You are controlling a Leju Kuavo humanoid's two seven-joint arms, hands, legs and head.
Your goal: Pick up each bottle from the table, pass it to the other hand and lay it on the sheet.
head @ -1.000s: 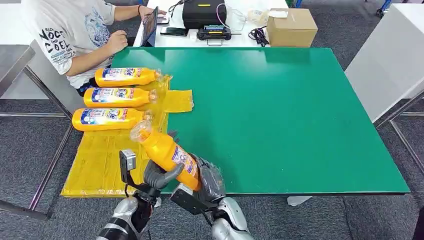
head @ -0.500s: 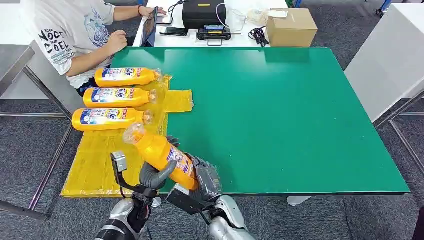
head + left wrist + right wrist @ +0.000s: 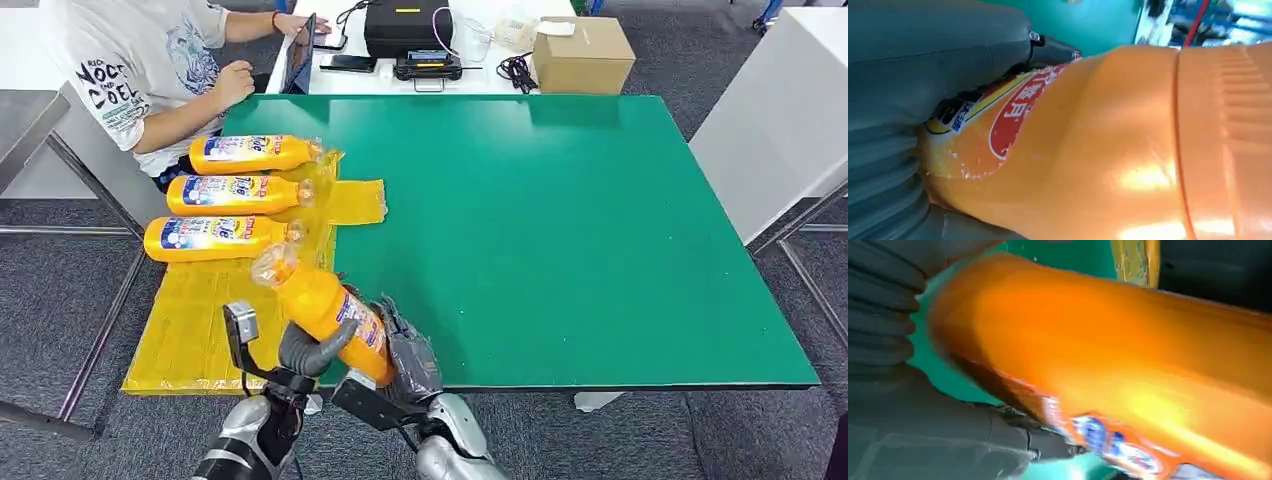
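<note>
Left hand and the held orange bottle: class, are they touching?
Touching. In the left wrist view the left hand lies directly against the orange bottle, with no gap.

I am reaching both silver arms in from below, left hand (image 3: 305, 350) wrapping its thumb around the orange bottle (image 3: 325, 308), right hand (image 3: 408, 355) releasing the bottle's base end, both hands meeting at the near table edge

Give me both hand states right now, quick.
Left hand: holding the bottle.
Right hand: releasing the same bottle, mid-handover.
</note>
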